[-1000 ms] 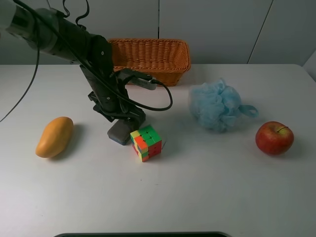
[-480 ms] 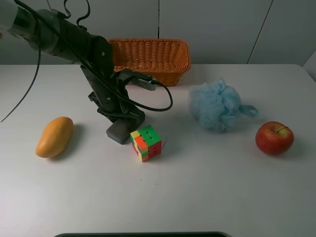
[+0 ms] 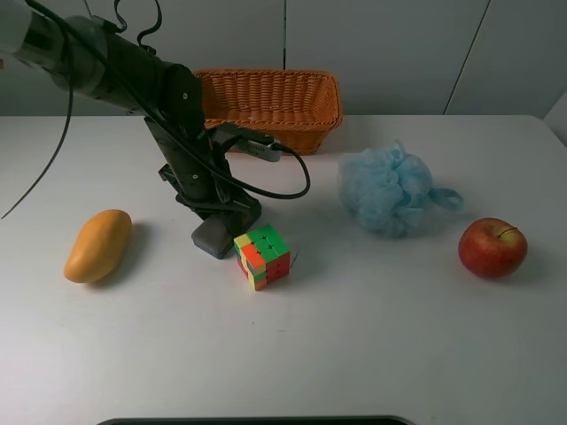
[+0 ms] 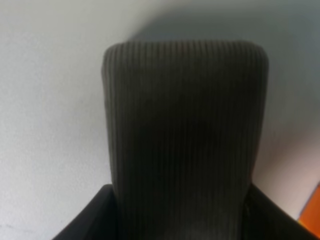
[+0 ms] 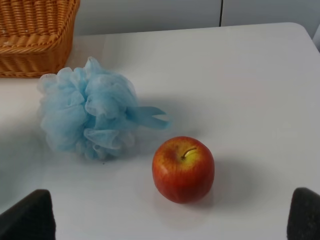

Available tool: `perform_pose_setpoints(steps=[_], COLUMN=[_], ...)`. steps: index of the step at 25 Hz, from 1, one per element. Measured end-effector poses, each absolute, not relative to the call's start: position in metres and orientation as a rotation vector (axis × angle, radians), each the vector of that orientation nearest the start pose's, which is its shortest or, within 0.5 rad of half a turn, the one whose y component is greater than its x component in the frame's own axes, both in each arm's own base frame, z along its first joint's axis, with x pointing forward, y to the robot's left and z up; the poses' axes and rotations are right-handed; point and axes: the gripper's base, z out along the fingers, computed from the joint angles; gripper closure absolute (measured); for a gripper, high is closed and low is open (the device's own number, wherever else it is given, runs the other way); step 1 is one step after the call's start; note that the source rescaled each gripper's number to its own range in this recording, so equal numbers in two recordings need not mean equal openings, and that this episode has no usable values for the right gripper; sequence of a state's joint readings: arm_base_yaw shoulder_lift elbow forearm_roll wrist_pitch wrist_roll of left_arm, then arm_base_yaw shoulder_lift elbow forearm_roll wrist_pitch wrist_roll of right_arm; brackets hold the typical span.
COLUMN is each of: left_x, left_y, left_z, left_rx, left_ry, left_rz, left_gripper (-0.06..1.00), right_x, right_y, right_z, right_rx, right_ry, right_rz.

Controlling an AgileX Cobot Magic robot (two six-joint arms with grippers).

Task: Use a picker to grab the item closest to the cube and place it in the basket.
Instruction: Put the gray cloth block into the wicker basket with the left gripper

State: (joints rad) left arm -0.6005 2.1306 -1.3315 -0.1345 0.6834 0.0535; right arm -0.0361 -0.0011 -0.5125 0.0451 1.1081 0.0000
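On the white worktop (image 3: 372,345), left of the middle, the item (image 3: 209,237) is seen lying flat, with the cube (image 3: 262,256) just beside it on the right; whether the two touch cannot be told. The picker (image 3: 220,221) is lowered from the upper left onto the far end of the item, and its black cables are looped out to the right. In the left wrist view the ribbed dark gray block is flanked by the black fingers (image 4: 92,220), which are closed narrowly against both of its long sides and hold it, with the block down on the worktop.

The basket (image 3: 266,111) is set at the back of the worktop, behind the picker and well apart from the item. A mango (image 3: 97,245) is placed to the left of the item, near but not touching. A blue bath puff (image 3: 390,189) and a red apple (image 3: 493,248) are found on the right half, the apple nearer the right edge.

The right gripper (image 5: 165,212) is held above that side, with its fingers (image 5: 25,215) spread wide and nothing between them; the puff, the apple and a corner of the basket are shown beyond them.
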Motion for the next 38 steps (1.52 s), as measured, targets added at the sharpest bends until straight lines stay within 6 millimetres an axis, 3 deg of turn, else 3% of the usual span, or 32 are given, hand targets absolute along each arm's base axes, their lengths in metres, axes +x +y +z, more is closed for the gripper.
perform_pose_setpoints(steps=[6,9,17,20,23,27,32,38], left_x=[0.330,0.333,0.347,0.360,0.382,0.420,0.461,0.483], left_y=[-0.235,-0.238,-0.243,-0.244,-0.239,-0.234,-0.233,-0.239], left_z=[0.117,0.145,0.246,0.271,0.282,0.274,0.245,0.198], left_rx=[0.820,0.811,0.781,0.756,0.710,0.638,0.586,0.588], left_ry=[2.851,2.797,2.536,2.449,2.399,2.361,2.328,2.362], left_rz=[-0.214,-0.238,-0.275,-0.268,-0.251,-0.234,-0.216,-0.200], left_gripper=[0.89,0.89,0.89,0.89,0.89,0.89,0.89,0.89], right_x=[-0.008,-0.008,-0.008,-0.008,-0.008,-0.008,-0.008,-0.008], right_y=[0.004,0.004,0.004,0.004,0.004,0.004,0.004,0.004], right_z=[0.277,0.277,0.277,0.277,0.277,0.277,0.277,0.277], right_rx=[0.034,0.034,0.041,0.044,0.044,0.044,0.044,0.044], right_ry=[2.077,2.077,2.077,2.077,2.077,2.077,2.077,2.077], right_rz=[0.032,0.032,0.037,0.038,0.038,0.038,0.038,0.038])
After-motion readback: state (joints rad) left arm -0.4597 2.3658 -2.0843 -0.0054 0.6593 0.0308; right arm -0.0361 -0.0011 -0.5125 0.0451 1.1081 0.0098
